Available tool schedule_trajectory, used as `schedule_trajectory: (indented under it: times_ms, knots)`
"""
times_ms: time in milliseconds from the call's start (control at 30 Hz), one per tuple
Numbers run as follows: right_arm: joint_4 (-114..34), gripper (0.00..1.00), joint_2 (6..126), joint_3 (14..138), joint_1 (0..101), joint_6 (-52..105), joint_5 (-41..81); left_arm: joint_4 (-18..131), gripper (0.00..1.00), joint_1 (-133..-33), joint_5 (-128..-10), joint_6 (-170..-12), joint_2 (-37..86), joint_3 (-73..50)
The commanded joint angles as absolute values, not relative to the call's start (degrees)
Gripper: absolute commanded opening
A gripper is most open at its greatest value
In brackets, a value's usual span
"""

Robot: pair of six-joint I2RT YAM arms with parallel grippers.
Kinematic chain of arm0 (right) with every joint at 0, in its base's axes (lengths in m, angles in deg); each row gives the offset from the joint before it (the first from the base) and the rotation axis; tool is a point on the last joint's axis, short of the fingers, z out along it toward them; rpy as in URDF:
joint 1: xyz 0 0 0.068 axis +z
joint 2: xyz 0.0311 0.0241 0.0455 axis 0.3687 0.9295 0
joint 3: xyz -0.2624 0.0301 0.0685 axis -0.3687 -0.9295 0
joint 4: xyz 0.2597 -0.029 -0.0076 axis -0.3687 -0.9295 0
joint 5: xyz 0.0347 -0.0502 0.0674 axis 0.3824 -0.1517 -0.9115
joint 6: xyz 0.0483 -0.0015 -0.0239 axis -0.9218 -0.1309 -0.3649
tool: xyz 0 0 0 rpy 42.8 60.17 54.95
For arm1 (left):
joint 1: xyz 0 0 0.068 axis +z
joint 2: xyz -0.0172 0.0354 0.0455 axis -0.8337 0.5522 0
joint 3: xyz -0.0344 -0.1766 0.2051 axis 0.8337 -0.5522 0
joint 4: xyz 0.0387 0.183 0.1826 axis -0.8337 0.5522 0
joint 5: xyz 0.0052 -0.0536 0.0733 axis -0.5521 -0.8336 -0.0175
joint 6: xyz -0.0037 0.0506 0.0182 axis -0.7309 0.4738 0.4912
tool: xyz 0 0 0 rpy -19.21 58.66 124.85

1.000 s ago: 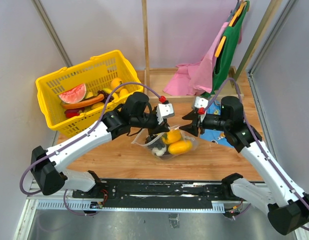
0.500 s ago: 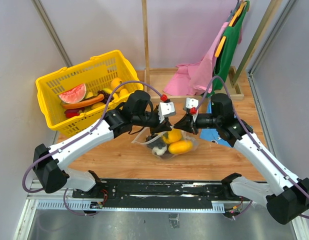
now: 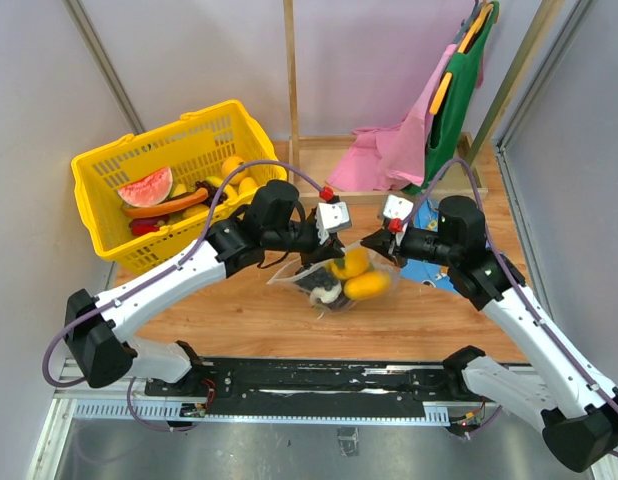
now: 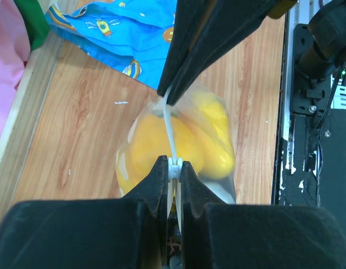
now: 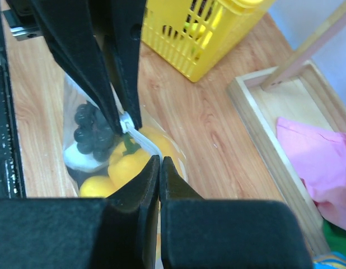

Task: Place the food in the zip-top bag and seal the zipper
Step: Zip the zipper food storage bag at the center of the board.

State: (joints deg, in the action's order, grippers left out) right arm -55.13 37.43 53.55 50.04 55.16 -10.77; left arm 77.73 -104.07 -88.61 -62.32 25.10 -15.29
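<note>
I'm clamping my left gripper (image 4: 174, 168) on the zipper (image 4: 171, 131), jaws pressed together over the thin white strip. My right gripper (image 5: 160, 161) is pinching the same strip, closed flat with only the plastic edge in between. Key relation: the strip is stretching straight between the two grips, long axis running about 9 to 3 o'clock in the top view, left grip at 9, right grip at 3, so both arms are on it and neither is nearer. From my left wrist it is heading off toward 12 o'clock. The zip-top bag (image 3: 294, 278) is hanging at 6 o'clock under the strip, over the wooden table (image 3: 239, 310); whether its bottom is resting on the wood I cannot tell. Bag film is looking soft, clear, glossy, crinkled. The food (image 4: 156, 145) is sitting inside: smooth rounded yellow pepper (image 5: 127, 166), bumpy dark purple piece (image 5: 89, 133). I'm judging the next move as one grip sliding along that 9-to-3 line while the other is anchoring; slack film may be bunching under the sliding grip. Whether the strip is already pressed shut I cannot tell.
</note>
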Motion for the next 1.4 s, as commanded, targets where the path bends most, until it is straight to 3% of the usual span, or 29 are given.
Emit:
schedule_trajectory:
  times_ms: [0,1367]
  knots:
    - [-52.38,0.01,35.23,53.18,49.94,54.5,0.29,80.78,0.01,-104.12,-87.61,-63.36,22.7,-16.52]
    - [-50.95,0.01,35.06,49.46,39.83,46.95,26.25,86.53,0.0,-103.94,-77.01,-67.23,11.65,-25.57]
